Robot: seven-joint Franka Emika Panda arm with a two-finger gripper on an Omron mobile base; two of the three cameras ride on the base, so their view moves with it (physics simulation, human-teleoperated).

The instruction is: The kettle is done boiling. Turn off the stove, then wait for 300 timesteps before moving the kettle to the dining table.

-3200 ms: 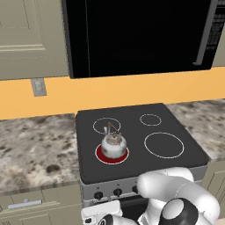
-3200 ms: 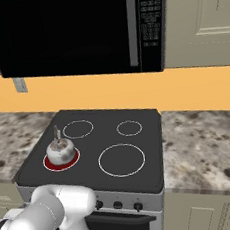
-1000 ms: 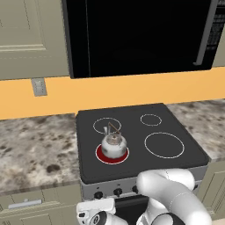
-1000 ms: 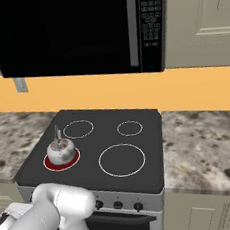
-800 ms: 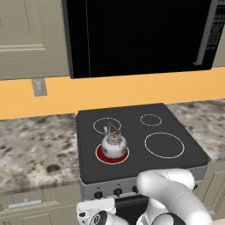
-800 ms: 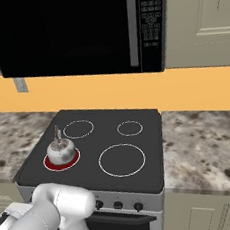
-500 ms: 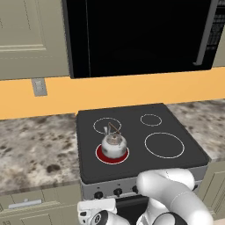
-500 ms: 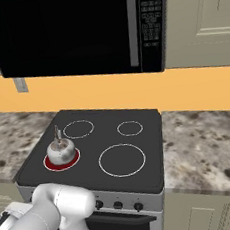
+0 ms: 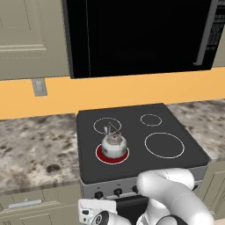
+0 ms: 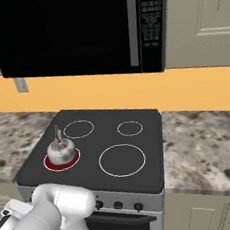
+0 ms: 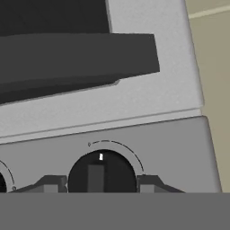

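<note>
1. Sitting upright on the glowing red front-left burner ring of the black glass cooktop stove: small rounded silver-grey metal kettle, thin brownish wire handle raised.
2. Reaching low against the grey front panel: two-finger gripper of the white arm.
3. Flanking a round black knob with a white pointer mark, one dark fingertip just beside each edge; jaws standing partly apart, contact with the knob not discernible.
4. Bordering the stove on both sides: speckled marble counters.
</note>
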